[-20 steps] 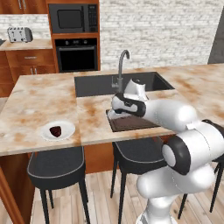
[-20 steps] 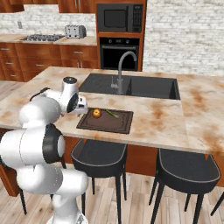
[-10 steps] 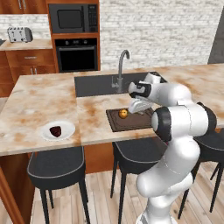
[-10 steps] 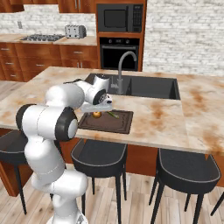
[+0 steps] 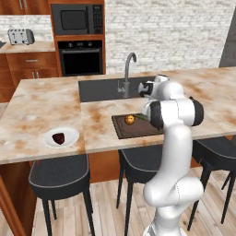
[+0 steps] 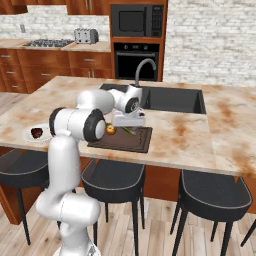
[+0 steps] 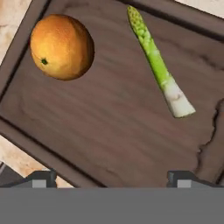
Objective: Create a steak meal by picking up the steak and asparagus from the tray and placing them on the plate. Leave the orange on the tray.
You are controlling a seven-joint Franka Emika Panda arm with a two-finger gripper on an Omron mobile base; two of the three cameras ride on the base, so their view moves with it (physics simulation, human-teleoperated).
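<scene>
The dark red steak lies on the white plate at the counter's left, also seen as steak on the plate. The brown tray holds the orange at one end and the green asparagus beside it, the two apart. My gripper hovers above the tray, open, with nothing between its fingertips. From the right base view the gripper hangs just over the asparagus, next to the orange. My arm hides part of the tray.
A sink with a curved faucet sits just behind the tray. Bar stools stand under the counter's front edge. An oven and microwave stand against the far wall.
My arm has swung its elbow to the right across the tray, and the hand has shifted over the asparagus. The steak stays on the plate.
</scene>
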